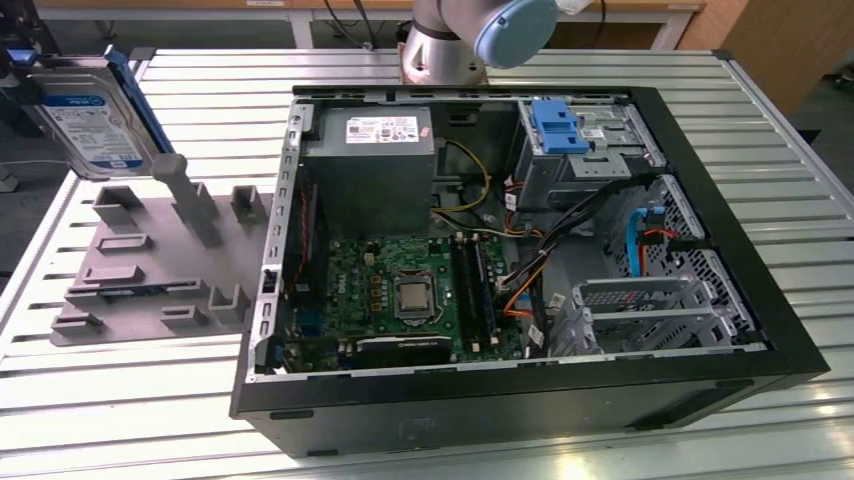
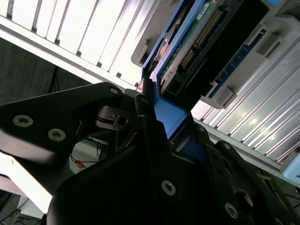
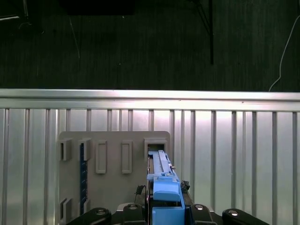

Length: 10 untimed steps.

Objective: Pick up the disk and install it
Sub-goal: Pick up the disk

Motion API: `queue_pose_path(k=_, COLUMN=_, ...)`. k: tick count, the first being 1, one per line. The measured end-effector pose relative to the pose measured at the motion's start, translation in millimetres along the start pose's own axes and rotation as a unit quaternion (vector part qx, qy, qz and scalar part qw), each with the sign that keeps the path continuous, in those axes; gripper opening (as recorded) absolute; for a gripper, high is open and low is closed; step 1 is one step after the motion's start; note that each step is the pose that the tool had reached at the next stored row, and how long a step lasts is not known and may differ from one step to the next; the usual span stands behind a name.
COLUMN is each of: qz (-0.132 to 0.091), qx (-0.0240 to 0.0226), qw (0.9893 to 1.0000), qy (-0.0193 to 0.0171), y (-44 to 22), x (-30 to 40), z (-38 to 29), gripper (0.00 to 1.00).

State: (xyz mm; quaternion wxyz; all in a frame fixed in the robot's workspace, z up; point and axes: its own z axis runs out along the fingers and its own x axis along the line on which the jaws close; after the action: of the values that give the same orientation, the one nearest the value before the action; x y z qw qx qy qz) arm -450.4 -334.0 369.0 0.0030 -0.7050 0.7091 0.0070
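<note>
The tool (image 2: 168, 117) is closed on the disk (image 2: 197, 42). In the second wrist view its black fingers (image 2: 144, 105) clamp one blue side rail (image 2: 166, 115) of the disk from both sides. The green circuit board and connector end of the disk face this camera.

In the exterior view, the disk (image 1: 83, 118) stands on edge at the exterior view's far left, well apart from the computer case (image 1: 787, 340). Its white-and-blue label faces the camera, and a blue rail runs along its right edge. The disk sits over the far corner of the grey fixture plate (image 1: 160, 265). Whether its lower edge touches the plate cannot be determined.

In the first wrist view, the disk (image 3: 163, 180) appears edge-on, with the blue rail end nearest the camera. It is in line with an open slot in the grey fixture plate (image 3: 112, 187).

The fixture plate lies flat on the slatted metal worktop (image 1: 134, 420), just beside the case on the exterior view's left. The plate carries several raised blocks and posts.

The computer case lies on its side with the side panel off. Inside are:
- a grey power supply box (image 1: 367, 170) with a white sticker;
- a green motherboard (image 1: 400, 290);
- an upright blue plastic bracket (image 1: 554, 125) at the drive bay near the far corner.

The arm's base (image 1: 461, 40) stands at the far edge of the worktop, behind the case.
</note>
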Motion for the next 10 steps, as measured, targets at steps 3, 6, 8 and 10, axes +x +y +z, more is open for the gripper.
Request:
queue_pose_path(k=3, qz=0.000, qx=0.0000, qw=1.0000, qy=0.0000, y=0.0, x=0.0, z=-1.7, gripper=0.36)
queue_pose_path(k=6, qz=0.000, qx=0.0000, qw=1.0000, qy=0.0000, y=0.0, x=-0.1, z=-3.6, gripper=0.36)
queue_pose_path(k=8, qz=0.000, qx=-0.0001, qw=1.0000, qy=0.0000, y=0.0, x=-0.1, z=-5.0, gripper=0.36)
queue_pose_path(k=10, qz=0.000, qx=0.0000, qw=1.0000, qy=0.0000, y=0.0, x=-0.1, z=-6.6, gripper=0.36)
